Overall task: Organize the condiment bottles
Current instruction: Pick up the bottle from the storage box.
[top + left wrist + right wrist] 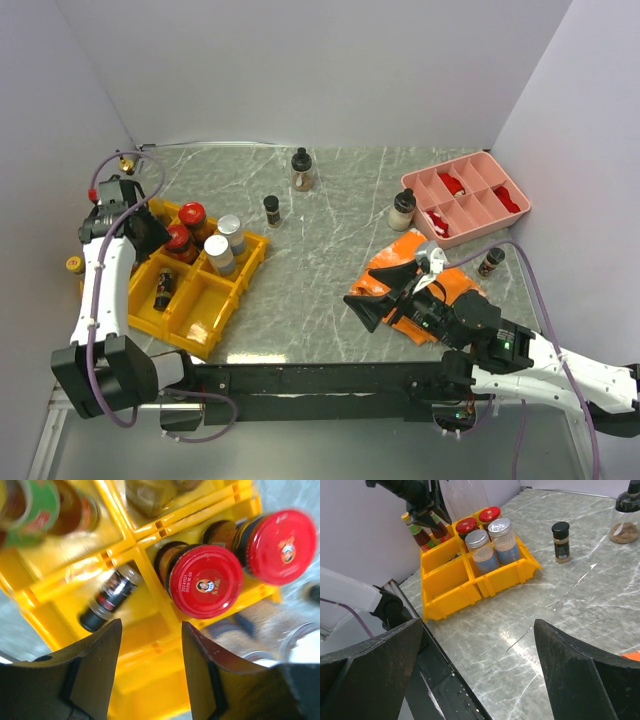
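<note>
Right of the yellow bins (pixel 213 305) and nearest the arms' bases, the right hand (pixel 479 630) is spread wide and empty, facing the bins across the table (pixel 320 260). Over the bins hangs the left hand (pixel 151 630), fingers partly apart with nothing between them. Just ahead of its fingertips, inside one compartment of the bins, a small dark bottle (pixel 107 597) lies on its side. Its long axis slants across the compartment, dark end toward the hand.

Two red-lidded jars (pixel 205 580) stand upright in the bins beside it, with two silver-lidded jars (pixel 225 240) next to those. Beyond the bins' right side a black-capped bottle (pixel 272 210) stands loose, about equally far from either hand.

The lying bottle looks the likeliest next pick. The left hand is far nearer, and would probably need some wrist turn to close across the bottle's width.
</note>
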{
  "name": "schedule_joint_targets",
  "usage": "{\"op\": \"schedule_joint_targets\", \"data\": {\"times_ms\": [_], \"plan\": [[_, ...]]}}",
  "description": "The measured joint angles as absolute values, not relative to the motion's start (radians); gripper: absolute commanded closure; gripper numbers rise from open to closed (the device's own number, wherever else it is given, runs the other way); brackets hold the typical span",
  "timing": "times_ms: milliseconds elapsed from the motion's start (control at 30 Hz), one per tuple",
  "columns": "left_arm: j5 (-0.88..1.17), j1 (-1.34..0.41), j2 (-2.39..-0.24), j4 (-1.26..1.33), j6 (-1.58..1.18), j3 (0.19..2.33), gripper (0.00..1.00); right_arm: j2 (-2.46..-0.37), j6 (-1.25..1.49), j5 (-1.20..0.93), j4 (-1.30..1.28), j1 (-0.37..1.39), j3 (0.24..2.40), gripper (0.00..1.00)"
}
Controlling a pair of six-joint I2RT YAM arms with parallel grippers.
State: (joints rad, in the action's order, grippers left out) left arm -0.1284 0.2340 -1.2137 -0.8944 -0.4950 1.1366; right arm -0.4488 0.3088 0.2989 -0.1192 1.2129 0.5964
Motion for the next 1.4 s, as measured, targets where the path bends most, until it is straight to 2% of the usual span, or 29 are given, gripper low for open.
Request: {"op": "schedule_joint_targets", "data": {"times_ms": [200,267,333,500,600,700,867,1200,1400], "plan": [[-0.124,0.239,-1.104,-0.866,-0.778,1.117,0.46,-0.48,0.307,0.308,-0.121,1.213,0.597,0.0],[-0.184,0.237,-1.063,-0.857,-0.82,1.116,0.53,-0.491,0.306,0.312,-0.129,1.213,0.599,0.0],[-0.287,0.237,-1.042,-0.87,-0.892,1.116,0.56,-0.506,0.306,0.316,-0.135,1.213,0.606,0.0],[-0.478,0.252,-1.126,-1.082,-1.186,1.13,0.51,-0.562,0.307,0.321,-0.146,1.213,0.635,0.0],[-0.49,0.256,-1.229,-1.204,-1.351,1.156,0.48,-0.618,0.306,0.321,-0.155,1.213,0.676,0.0],[-0.467,0.256,-1.24,-1.213,-1.427,1.14,0.47,-0.669,0.309,0.321,-0.167,1.213,0.726,0.0],[-0.474,0.256,-1.203,-1.184,-1.44,1.082,0.39,-0.746,0.321,0.323,-0.206,1.213,0.787,0.0],[-0.434,0.255,-1.318,-1.033,-1.352,0.944,0.39,-0.847,0.323,0.393,-0.327,1.213,0.888,0.0],[-0.438,0.255,-1.46,-0.958,-1.227,0.984,0.4,-0.859,0.32,0.433,-0.351,1.213,0.927,0.0]]}}
